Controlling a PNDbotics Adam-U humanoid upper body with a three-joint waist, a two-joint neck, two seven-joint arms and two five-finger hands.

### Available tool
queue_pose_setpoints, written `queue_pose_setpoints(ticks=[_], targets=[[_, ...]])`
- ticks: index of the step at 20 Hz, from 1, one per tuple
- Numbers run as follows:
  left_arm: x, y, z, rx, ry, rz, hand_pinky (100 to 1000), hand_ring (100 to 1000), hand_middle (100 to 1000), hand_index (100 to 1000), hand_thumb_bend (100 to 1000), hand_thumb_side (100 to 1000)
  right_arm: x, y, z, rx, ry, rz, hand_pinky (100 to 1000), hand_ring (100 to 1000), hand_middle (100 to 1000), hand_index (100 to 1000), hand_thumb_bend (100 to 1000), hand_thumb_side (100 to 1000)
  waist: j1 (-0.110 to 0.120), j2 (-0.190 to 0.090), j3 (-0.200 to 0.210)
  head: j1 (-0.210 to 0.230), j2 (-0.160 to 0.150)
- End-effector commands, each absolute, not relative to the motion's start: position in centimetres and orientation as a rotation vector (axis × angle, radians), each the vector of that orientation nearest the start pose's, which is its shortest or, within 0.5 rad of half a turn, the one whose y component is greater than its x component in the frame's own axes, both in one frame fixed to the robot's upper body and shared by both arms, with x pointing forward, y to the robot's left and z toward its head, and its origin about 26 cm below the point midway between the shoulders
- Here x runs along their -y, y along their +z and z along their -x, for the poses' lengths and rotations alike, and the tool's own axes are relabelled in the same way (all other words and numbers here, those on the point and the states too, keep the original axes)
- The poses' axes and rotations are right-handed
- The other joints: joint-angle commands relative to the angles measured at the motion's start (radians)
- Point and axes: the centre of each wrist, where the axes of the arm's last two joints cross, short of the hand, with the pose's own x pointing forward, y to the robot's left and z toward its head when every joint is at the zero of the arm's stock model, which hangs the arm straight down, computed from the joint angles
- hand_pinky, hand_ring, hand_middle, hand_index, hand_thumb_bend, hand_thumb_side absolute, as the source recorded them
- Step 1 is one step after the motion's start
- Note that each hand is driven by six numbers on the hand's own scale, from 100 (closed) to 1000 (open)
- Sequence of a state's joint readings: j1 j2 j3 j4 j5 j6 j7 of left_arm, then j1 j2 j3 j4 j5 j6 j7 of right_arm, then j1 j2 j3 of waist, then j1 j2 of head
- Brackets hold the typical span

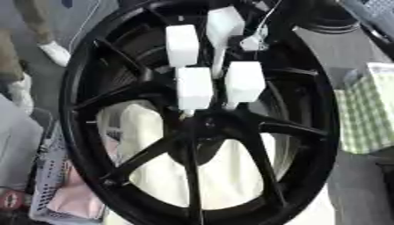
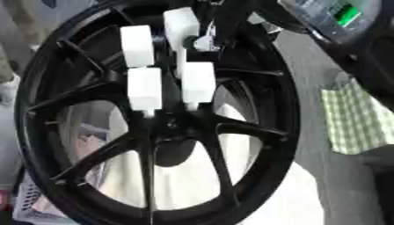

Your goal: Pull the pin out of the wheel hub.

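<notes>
A large black wheel hub [image 1: 85, 132] with thin spokes lies flat and fills both views. My right hand [image 1: 194, 88], holding the top one of the white blocks on the hub, reaches in from the upper right. The lower blocks stand near the hub's centre [image 1: 204, 125], where the spokes meet. I cannot make out the pin; the blocks and the dark centre hide that spot. A black arm [image 2: 231, 17] leads back from the hand toward the top edge. My left hand is in neither view.
A green-checked cloth [image 1: 373, 110] hangs just right of the rim. A white basket [image 1: 46, 176] holding something pink sits at the lower left. A person's shoe [image 1: 54, 52] shows at the upper left. A dark unit with a green light [image 2: 346, 15] is at the upper right.
</notes>
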State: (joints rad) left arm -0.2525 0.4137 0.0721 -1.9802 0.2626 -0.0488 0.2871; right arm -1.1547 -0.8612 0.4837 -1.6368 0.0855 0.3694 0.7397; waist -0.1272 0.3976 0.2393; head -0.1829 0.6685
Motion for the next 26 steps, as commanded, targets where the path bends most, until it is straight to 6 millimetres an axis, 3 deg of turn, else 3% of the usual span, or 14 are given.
queue_pose_setpoints(ticks=[1, 4, 7, 13, 20, 23, 26], targets=[[-30.0, 20.6, -29.2, 2.311, 0.062, -0.181, 824, 779, 640, 846, 100, 754, 22.5, 41.9, -34.3, 1.559, 1.590, 0.554, 669, 635, 297, 322, 100, 100, 0.007, -0.035, -0.004, 0.004, 0.005], [-30.1, 20.5, -29.2, 2.309, 0.061, -0.188, 824, 779, 642, 847, 100, 752, 24.1, 43.2, -33.7, 1.606, 1.516, 0.606, 668, 627, 288, 316, 100, 100, 0.009, -0.041, -0.013, 0.011, 0.008], [-30.2, 20.5, -29.1, 2.308, 0.060, -0.196, 825, 779, 643, 847, 100, 750, 27.1, 44.3, -33.2, 1.636, 1.396, 0.692, 671, 627, 288, 320, 100, 100, 0.014, -0.048, -0.025, 0.019, 0.014], [-30.4, 20.5, -29.1, 2.311, 0.066, -0.209, 825, 779, 642, 846, 100, 745, 37.0, 44.1, -31.7, 1.563, 1.032, 0.981, 700, 639, 301, 336, 100, 100, 0.032, -0.058, -0.061, 0.036, 0.018], [-30.5, 20.2, -29.0, 2.304, 0.078, -0.216, 825, 780, 643, 846, 100, 743, 47.6, 40.2, -29.9, 1.342, 0.617, 1.222, 694, 636, 307, 343, 100, 100, 0.057, -0.069, -0.113, 0.061, 0.014], [-30.6, 20.2, -29.0, 2.303, 0.085, -0.222, 826, 781, 642, 846, 100, 741, 51.1, 37.4, -29.2, 1.200, 0.489, 1.279, 726, 655, 325, 355, 174, 100, 0.063, -0.075, -0.138, 0.074, 0.013], [-30.7, 20.1, -28.9, 2.299, 0.090, -0.224, 826, 781, 643, 846, 100, 741, 53.6, 34.7, -28.5, 1.066, 0.395, 1.325, 748, 674, 352, 378, 181, 100, 0.065, -0.080, -0.155, 0.084, 0.012]])
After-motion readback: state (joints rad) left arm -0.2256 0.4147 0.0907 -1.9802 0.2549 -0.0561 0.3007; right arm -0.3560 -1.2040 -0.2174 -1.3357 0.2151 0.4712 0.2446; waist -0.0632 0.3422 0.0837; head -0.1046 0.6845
